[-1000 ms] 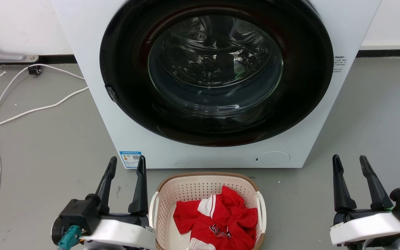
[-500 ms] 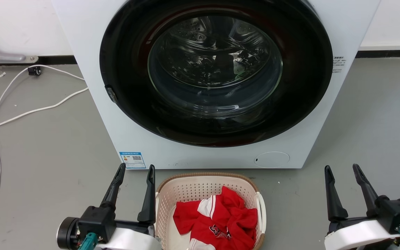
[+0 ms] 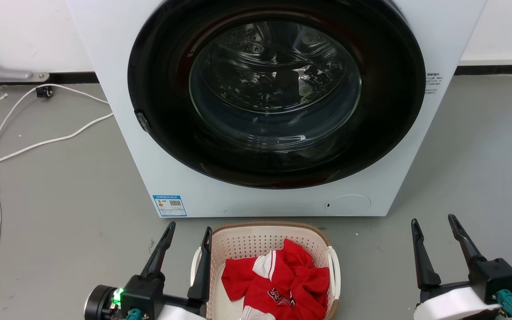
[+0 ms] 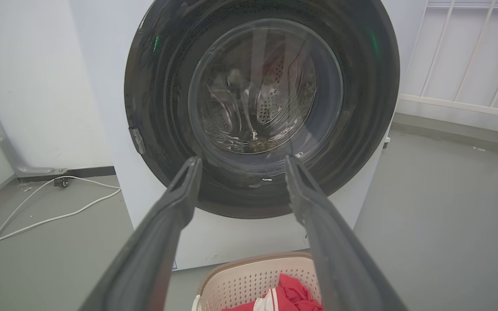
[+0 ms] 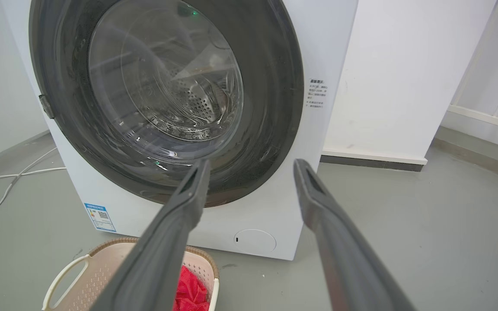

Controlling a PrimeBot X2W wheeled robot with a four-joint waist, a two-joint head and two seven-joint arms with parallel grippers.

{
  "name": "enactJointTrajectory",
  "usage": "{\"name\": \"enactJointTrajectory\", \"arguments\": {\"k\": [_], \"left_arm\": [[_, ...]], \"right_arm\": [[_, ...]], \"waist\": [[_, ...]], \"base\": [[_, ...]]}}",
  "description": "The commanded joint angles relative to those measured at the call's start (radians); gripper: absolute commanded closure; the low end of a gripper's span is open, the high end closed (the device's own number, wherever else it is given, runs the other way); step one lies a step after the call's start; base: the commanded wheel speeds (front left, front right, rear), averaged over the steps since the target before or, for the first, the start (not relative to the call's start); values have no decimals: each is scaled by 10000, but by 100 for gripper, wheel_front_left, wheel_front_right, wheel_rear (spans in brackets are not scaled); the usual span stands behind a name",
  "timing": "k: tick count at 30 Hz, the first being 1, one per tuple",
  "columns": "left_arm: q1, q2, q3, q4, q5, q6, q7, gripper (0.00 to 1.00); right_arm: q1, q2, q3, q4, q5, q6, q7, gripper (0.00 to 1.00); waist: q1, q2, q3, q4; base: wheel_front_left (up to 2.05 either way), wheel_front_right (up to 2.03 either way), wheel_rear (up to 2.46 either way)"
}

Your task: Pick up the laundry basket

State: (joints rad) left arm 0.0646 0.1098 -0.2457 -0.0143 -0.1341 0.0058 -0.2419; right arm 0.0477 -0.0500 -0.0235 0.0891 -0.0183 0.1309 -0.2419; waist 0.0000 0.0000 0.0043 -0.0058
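Cream perforated plastic forms the laundry basket, which stands on the grey floor at 6 o'clock in the head view, its brown woven-look rim just in front of the white washer. A crumpled red and white garment lies inside it. White handles sit at the basket's 9 o'clock and 3 o'clock sides. The left gripper is at the basket's 9 o'clock, jaws parted, with nothing between them; its inner finger overlaps the near handle, though contact cannot be judged. The right gripper is at the basket's 3 o'clock, well apart from it, jaws likewise spread and empty. The washer's dark round door is at 12 o'clock from the basket, a blue label on the washer at 10 o'clock. A white cable trails across the floor farther out at 10 o'clock. In the left wrist view the spread fingers of the left gripper frame the door, basket at 6 o'clock; in the right wrist view the right gripper has the basket at 7 o'clock.
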Motion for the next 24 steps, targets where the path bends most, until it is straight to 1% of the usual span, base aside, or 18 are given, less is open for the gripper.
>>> {"name": "enactJointTrajectory", "arguments": {"k": [1,3,9,14,24], "left_arm": [[133,-47,27,49,161,-67,-86,0],[150,-116,122,162,176,-149,-117,0],[272,-378,545,343,214,-342,-215,0],[270,-519,948,512,-90,-521,-238,0],[209,-592,1117,619,-70,-711,-238,0]], "right_arm": [[80,-7,-29,-4,-200,-3,-80,0],[87,-7,-52,31,-266,-3,-122,0],[111,-5,-67,242,23,-3,-227,0],[55,-5,-120,374,185,-3,-237,0],[-1,-5,-136,388,217,-3,-235,0]], "waist": [[0,0,-2,-2],[0,0,3,-5],[0,0,37,-32],[0,0,57,-34],[0,0,74,24]], "base": [[0,0,0],[0,0,0],[0,0,0],[0,0,0],[0,0,0]]}}
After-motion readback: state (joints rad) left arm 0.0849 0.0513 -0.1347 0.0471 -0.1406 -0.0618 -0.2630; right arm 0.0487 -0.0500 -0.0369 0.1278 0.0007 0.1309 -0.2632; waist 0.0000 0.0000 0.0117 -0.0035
